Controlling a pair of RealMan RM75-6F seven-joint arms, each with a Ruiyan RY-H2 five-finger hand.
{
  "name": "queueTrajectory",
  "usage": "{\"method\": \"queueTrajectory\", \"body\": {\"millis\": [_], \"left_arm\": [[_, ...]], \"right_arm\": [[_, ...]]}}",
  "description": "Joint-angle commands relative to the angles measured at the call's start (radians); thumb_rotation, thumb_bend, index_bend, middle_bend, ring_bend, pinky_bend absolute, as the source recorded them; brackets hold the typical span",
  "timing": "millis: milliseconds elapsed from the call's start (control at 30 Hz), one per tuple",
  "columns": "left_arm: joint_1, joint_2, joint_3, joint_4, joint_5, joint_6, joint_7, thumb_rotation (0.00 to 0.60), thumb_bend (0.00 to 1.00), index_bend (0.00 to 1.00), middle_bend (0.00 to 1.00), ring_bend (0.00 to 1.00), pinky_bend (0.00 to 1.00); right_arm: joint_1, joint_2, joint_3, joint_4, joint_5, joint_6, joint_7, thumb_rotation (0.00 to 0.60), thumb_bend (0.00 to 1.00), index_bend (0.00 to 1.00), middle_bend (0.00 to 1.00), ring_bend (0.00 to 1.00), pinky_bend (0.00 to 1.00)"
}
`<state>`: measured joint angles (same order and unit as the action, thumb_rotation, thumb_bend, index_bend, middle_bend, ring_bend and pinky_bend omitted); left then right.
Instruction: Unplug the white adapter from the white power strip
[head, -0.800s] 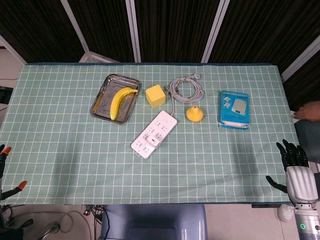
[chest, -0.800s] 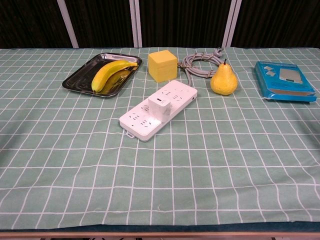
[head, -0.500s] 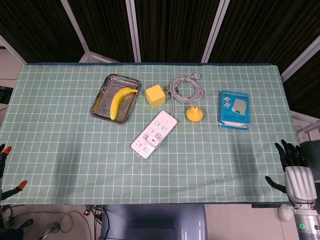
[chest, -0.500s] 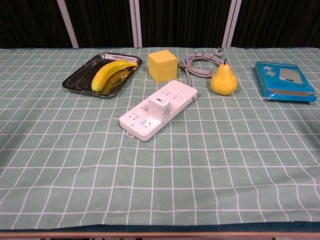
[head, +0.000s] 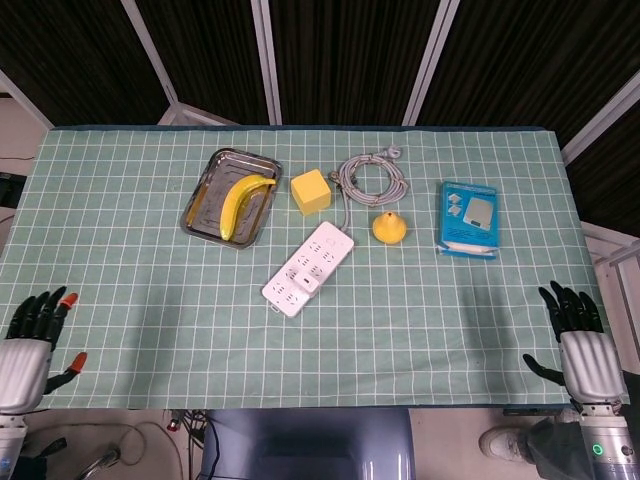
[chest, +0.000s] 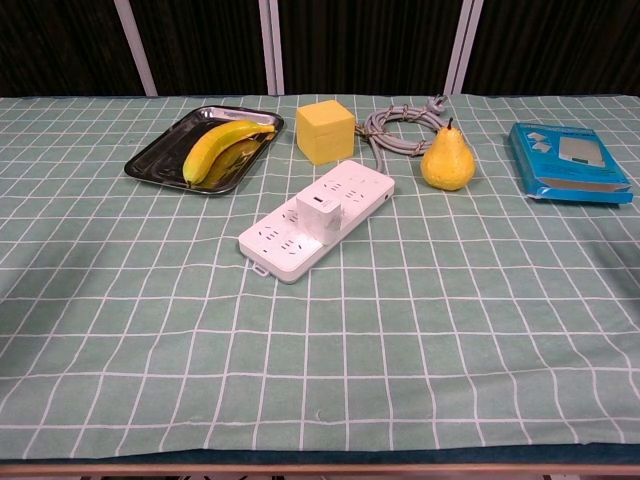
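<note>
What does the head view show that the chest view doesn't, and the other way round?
Only the head view shows the left hand and right hand, both open at the table's near corners, holding nothing. Only the chest view shows the white adapter standing up from the white power strip, and that the yellow fruit is a pear. Both show the banana in the metal tray, yellow cube, coiled cable and blue box.

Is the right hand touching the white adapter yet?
Apart. The head view shows the right hand at the table's near right edge, with wide bare cloth between it and the white adapter seated in the power strip.
</note>
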<state>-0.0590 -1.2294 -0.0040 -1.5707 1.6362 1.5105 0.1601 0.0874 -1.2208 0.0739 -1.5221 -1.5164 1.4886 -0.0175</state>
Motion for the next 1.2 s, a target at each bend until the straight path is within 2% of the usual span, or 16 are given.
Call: {"method": "queueTrajectory", "body": {"millis": [33,300,467,600,900,1200], "left_arm": [[-0.071,-0.011,-0.005,-0.062,0.033,-0.088,0.075,0.600,0.40,0.04,0.01,0.00,0.11],[-0.253,-0.072,-0.050,-0.168,0.005,-0.366,0.250,0.600,0.45,0.04,0.04,0.00,0.13],[-0.361,-0.144,-0.096,-0.176,-0.077,-0.529,0.333,0.600,0.45,0.06,0.06,0.01,0.14],[-0.424,-0.193,-0.125,-0.161,-0.136,-0.611,0.377,0.600,0.45,0.10,0.07,0.02,0.14],[-0.532,-0.301,-0.166,-0.091,-0.242,-0.714,0.468,0.600,0.45,0.14,0.10,0.02,0.14],[-0.585,-0.374,-0.160,-0.018,-0.345,-0.740,0.524,0.600,0.45,0.16,0.12,0.04,0.16]], "right_arm": [[0.022,0.015,0.020,-0.046,0.018,-0.024,-0.032,0.600,0.22,0.00,0.00,0.00,0.00],[0.093,0.047,0.079,-0.196,0.080,-0.097,-0.201,0.600,0.22,0.00,0.00,0.00,0.00],[0.151,0.044,0.119,-0.266,0.150,-0.166,-0.303,0.600,0.22,0.00,0.00,0.00,0.00],[0.188,0.036,0.143,-0.290,0.197,-0.202,-0.359,0.600,0.22,0.00,0.00,0.00,0.00],[0.252,0.019,0.182,-0.300,0.305,-0.262,-0.438,0.600,0.22,0.00,0.00,0.00,0.00],[0.290,0.014,0.193,-0.298,0.368,-0.284,-0.481,0.600,0.22,0.00,0.00,0.00,0.00]]}}
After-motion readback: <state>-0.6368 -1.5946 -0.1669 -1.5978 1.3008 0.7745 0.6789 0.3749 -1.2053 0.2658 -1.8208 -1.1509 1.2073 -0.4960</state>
